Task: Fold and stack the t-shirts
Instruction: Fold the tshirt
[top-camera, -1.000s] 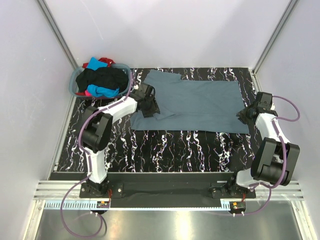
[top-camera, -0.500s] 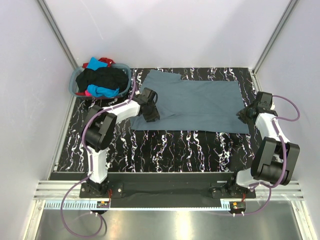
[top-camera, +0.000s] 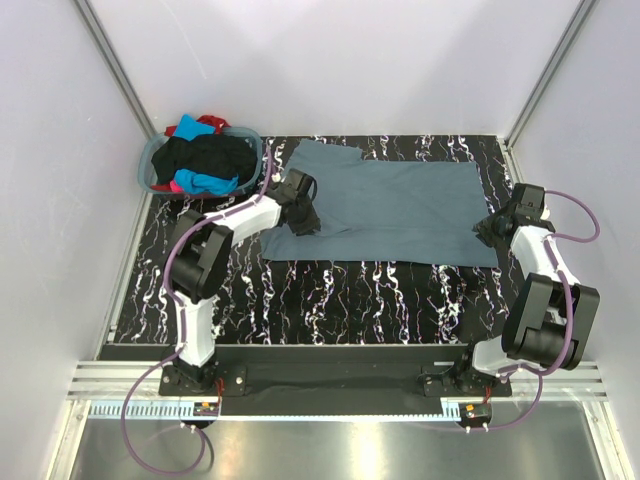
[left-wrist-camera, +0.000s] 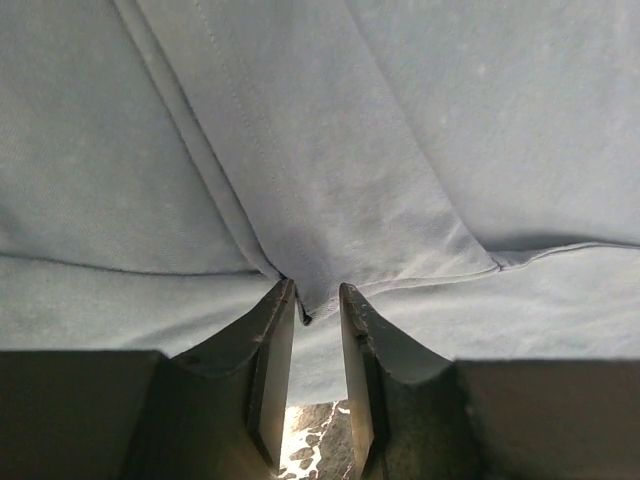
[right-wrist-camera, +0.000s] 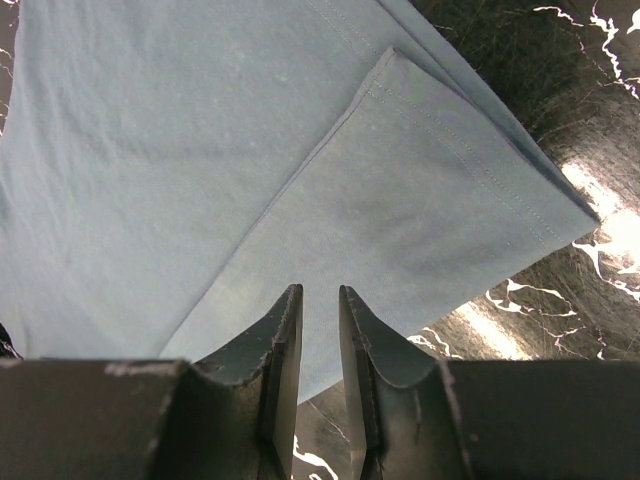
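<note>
A slate blue-grey t-shirt (top-camera: 400, 205) lies spread flat across the far half of the black marbled table (top-camera: 330, 290). My left gripper (top-camera: 304, 222) is down on its left part. In the left wrist view the jaws (left-wrist-camera: 318, 295) stand narrowly apart, and a small fold of the t-shirt (left-wrist-camera: 400, 120) dips between the tips. My right gripper (top-camera: 487, 228) sits at the t-shirt's right edge. Its jaws (right-wrist-camera: 320, 295) have a narrow gap over the t-shirt (right-wrist-camera: 200, 130), and nothing is pinched. A doubled-over flap (right-wrist-camera: 440, 200) lies just ahead of them.
A round grey-blue basket (top-camera: 148, 170) stands at the table's far left corner, with black (top-camera: 210, 155), turquoise (top-camera: 205, 183) and red (top-camera: 210, 122) t-shirts heaped in it. Light walls enclose the table on three sides. Both arm bases are bolted at the near edge.
My left gripper has shifted a little farther onto the t-shirt and its jaws have narrowed around a fold. The right arm has not moved.
</note>
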